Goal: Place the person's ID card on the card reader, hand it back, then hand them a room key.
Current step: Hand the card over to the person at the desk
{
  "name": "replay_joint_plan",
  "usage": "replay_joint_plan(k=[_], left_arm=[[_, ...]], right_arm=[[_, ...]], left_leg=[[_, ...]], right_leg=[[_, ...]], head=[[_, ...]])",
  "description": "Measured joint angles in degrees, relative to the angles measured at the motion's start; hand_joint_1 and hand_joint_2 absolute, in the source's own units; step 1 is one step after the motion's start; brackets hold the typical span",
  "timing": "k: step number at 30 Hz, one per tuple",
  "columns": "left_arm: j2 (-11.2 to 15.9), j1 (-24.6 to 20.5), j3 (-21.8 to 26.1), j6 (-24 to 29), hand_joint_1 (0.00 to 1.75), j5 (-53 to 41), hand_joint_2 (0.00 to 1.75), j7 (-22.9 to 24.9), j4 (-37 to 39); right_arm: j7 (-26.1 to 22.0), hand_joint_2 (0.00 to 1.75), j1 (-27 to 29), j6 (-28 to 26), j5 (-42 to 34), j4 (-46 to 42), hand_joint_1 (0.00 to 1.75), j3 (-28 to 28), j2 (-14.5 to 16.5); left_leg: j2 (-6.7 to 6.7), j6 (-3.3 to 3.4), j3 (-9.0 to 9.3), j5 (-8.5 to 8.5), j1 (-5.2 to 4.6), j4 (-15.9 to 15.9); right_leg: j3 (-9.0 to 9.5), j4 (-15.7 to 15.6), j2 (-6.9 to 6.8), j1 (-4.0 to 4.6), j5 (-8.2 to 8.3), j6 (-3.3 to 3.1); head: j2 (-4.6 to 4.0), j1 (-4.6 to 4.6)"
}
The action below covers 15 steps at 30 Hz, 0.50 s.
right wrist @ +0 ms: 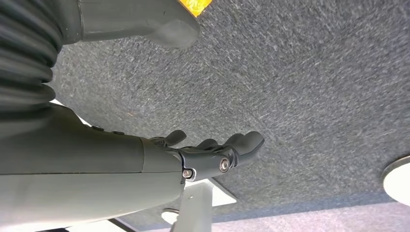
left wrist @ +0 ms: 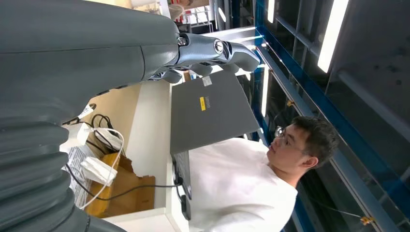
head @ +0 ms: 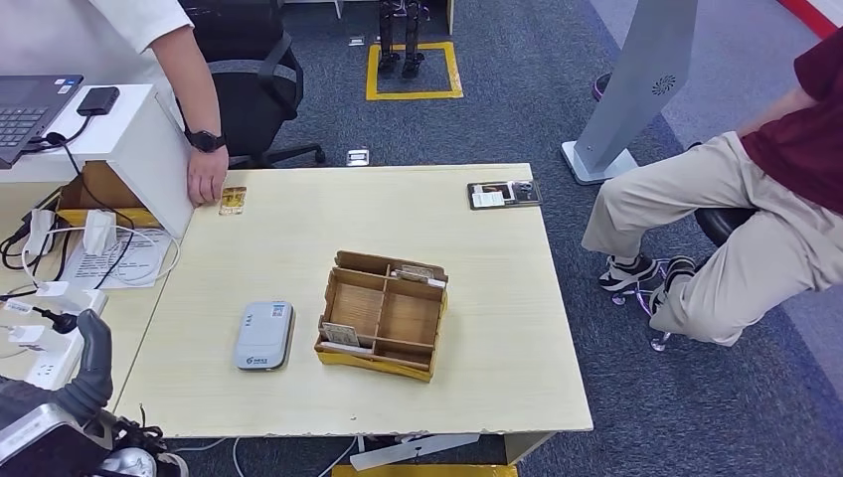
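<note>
Small gold-brown ID card [head: 233, 201] flat by person's hand [head: 206, 183], L hand [left wrist: 212, 53] and R hand [right wrist: 212, 154] seemingly holding nothing, fingers loose

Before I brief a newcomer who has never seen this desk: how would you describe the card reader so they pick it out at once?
Start at the light wooden table. Near its front edge stands a wooden divided box, and the card reader lies flat on the tabletop just left of it, apart from it. It is the one smooth grey-white slab with rounded corners; the box is brown and open-topped.
</note>
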Motion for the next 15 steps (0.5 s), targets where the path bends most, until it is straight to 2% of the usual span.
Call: replay_joint_plan(k=[8,15], left_arm=[[-0.45,4.73,-4.60,0.00,0.00,-3.44,1.75,-0.01,-3.30],[-0.67,6.97,-7.16,0.00,0.00,-3.14,1.75,0.23,-3.72]], right_arm=[[0.44,1.75,0.15,0.00,-1.26,-1.09,0.00,-0.01,0.24],[0.61,1.75,0.26,0.00,-2.23,-1.61,0.00,-0.03,0.33]], left_leg=[[0.00,0.00,0.00,-0.01,0.00,0.00],[0.00,0.00,0.01,0.00,0.00,0.00]], right_leg=[[0.00,-0.01,0.00,0.00,-0.01,0.01],[0.00,0.00,-0.01,0.00,-0.01,0.01]], head=[[-0.01,-0.01],[0.00,-0.01]])
